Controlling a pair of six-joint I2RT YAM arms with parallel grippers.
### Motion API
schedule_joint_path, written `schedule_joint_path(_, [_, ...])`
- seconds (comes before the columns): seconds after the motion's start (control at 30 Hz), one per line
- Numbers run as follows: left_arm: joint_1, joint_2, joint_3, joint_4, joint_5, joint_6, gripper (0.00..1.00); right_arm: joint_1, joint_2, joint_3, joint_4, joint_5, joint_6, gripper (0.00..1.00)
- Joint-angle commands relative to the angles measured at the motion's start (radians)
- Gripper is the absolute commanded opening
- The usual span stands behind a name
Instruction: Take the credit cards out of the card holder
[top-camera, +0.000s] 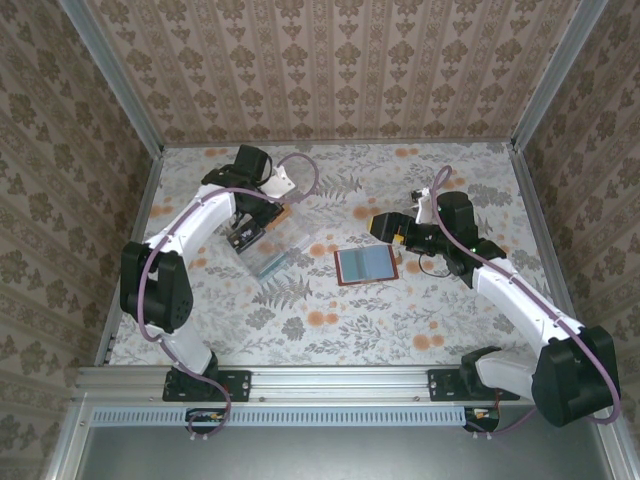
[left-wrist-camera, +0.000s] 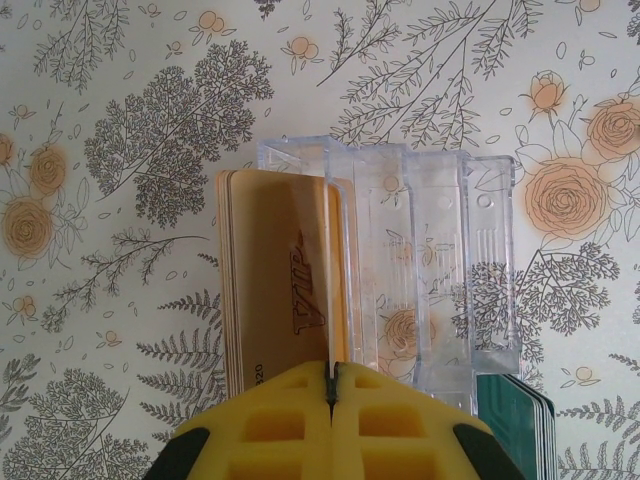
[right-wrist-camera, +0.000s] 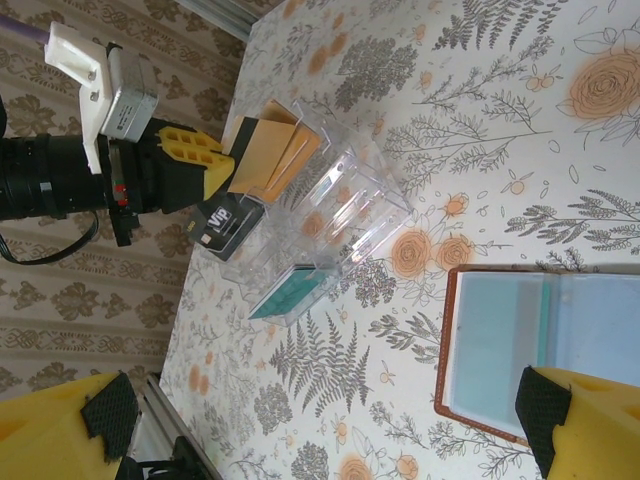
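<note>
The card holder (top-camera: 366, 264) lies open on the table, its reddish-brown edge (right-wrist-camera: 446, 340) framing grey-blue pockets. A clear plastic tray (left-wrist-camera: 435, 250) stands to its left. My left gripper (left-wrist-camera: 333, 378) is shut on the thin edge of the orange-tan card (left-wrist-camera: 270, 290), which stands upright in the tray's end slot. The teal-green card (right-wrist-camera: 295, 290) lies in the tray's other end. In the tray, near the left gripper (right-wrist-camera: 215, 165), lies the black card (right-wrist-camera: 225, 222). My right gripper (right-wrist-camera: 320, 430) hangs open above the table by the card holder, with nothing between its fingers.
Patterned walls with metal frame posts (top-camera: 130, 100) close in the floral table on three sides. Both arm bases sit on the rail (top-camera: 330, 385) at the near edge.
</note>
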Motion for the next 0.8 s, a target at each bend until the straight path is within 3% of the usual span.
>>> schedule_joint_path(0.0, [0.015, 0.008, 0.019, -0.065, 0.006, -0.03, 0.0, 0.006, 0.008, 0.016, 0.002, 0.011, -0.011, 1.0])
schedule_joint_path(0.4, [0.036, 0.042, 0.054, -0.096, 0.019, -0.075, 0.0, 0.006, 0.006, 0.006, 0.007, 0.012, -0.003, 1.0])
schedule_joint_path(0.57, [0.038, 0.072, 0.077, -0.114, 0.014, -0.085, 0.05, 0.007, 0.003, 0.008, 0.007, 0.011, -0.003, 1.0])
schedule_joint_path(0.6, [0.038, 0.08, 0.085, -0.12, 0.009, -0.087, 0.1, 0.006, 0.003, 0.009, 0.005, 0.011, -0.003, 1.0])
schedule_joint_path(0.67, [0.038, 0.093, 0.099, -0.13, 0.009, -0.089, 0.35, 0.007, 0.002, 0.006, 0.006, 0.012, -0.003, 1.0])
schedule_joint_path(0.77, [0.038, 0.098, 0.112, -0.134, 0.013, -0.091, 0.37, 0.006, -0.001, 0.006, 0.004, 0.012, -0.001, 1.0])
